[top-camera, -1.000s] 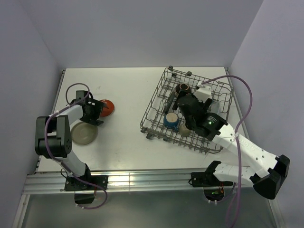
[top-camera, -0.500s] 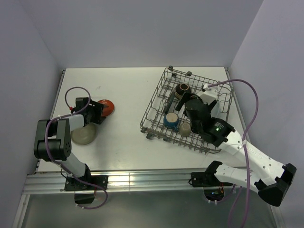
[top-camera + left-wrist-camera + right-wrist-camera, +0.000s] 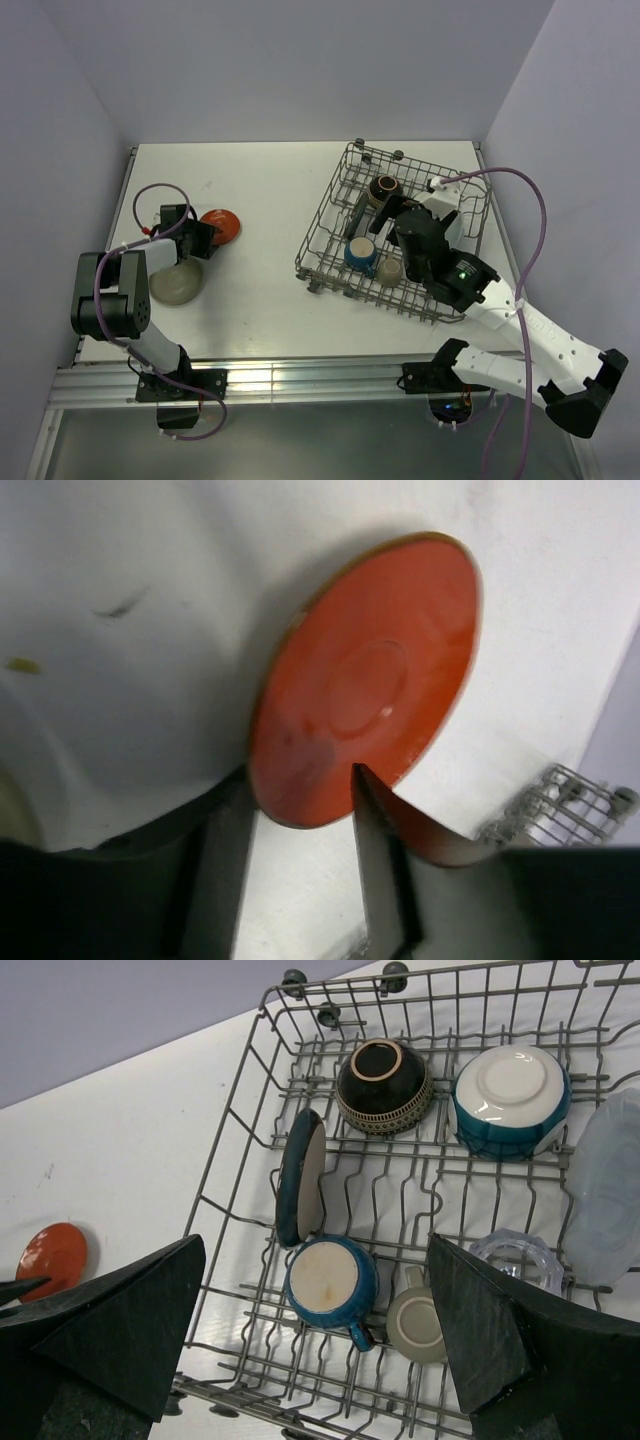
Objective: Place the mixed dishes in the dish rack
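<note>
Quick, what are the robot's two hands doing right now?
Left gripper: straddles the red plate edge; grip cannot be told.
Right gripper: open, holding nothing.

Left arm [image 3: 112, 290]: folded hard at the elbow, upper link leaning back. White forearm low, aimed right and slightly away. Wrist pitched steeply down.
Left gripper [image 3: 295, 785]: down low, jaws partway apart with a clear gap between them. Clamped or not, can't tell. Fingers [image 3: 385, 860] dark, rising from the bottom edge of the wrist view.
Right arm [image 3: 540, 335]: elbow swung far out right and near. Long white forearm running up-left to a black wrist housing.
Right gripper [image 3: 315, 1245]: held high, pitched down and forward, jaws spread fully wide. Fingers [image 3: 120, 1325] at opposite sides of the wrist view, tips pointing inward.
</note>
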`<act>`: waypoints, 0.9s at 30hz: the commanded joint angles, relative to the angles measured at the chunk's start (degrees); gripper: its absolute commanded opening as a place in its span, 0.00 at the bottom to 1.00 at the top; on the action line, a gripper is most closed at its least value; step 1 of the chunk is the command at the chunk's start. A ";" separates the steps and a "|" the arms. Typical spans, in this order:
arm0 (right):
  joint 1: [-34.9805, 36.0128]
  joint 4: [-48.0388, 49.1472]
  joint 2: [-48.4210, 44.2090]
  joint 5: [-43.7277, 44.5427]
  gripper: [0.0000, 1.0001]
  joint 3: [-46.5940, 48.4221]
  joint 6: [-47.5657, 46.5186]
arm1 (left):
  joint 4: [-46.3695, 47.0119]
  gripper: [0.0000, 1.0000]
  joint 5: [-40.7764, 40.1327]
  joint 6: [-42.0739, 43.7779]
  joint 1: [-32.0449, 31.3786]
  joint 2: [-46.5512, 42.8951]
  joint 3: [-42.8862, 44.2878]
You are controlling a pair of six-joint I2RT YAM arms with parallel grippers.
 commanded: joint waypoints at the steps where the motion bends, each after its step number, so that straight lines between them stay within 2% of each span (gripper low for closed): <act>1: 0.73 2.55 -1.64 0.10 1.00 1.71 -1.21 | -10.08 0.46 -6.98 1.62 0.39 2.39 -0.03; 6: 1.34 2.38 -1.64 -0.08 1.00 2.41 -1.83 | -10.61 0.26 -7.33 1.45 0.48 3.01 0.76; 7: 1.43 2.03 -1.56 0.01 1.00 2.59 -1.74 | -10.70 0.12 -7.15 1.45 0.48 3.18 0.93; 8: 1.61 1.76 -1.47 0.09 1.00 2.59 -1.56 | -10.70 0.04 -6.89 1.36 0.65 3.53 1.37; 9: 1.87 1.76 -1.47 0.09 1.00 2.59 -1.56 | -11.22 0.00 -6.89 1.18 0.74 3.71 1.55; 18: 2.84 1.50 -0.15 -0.43 1.00 2.68 -1.04 | -11.14 0.00 -5.04 2.06 0.92 1.61 1.29; 27: 3.63 0.89 7.21 -5.44 1.00 6.27 -0.16 | -15.00 0.00 -1.27 3.38 1.01 -9.29 1.37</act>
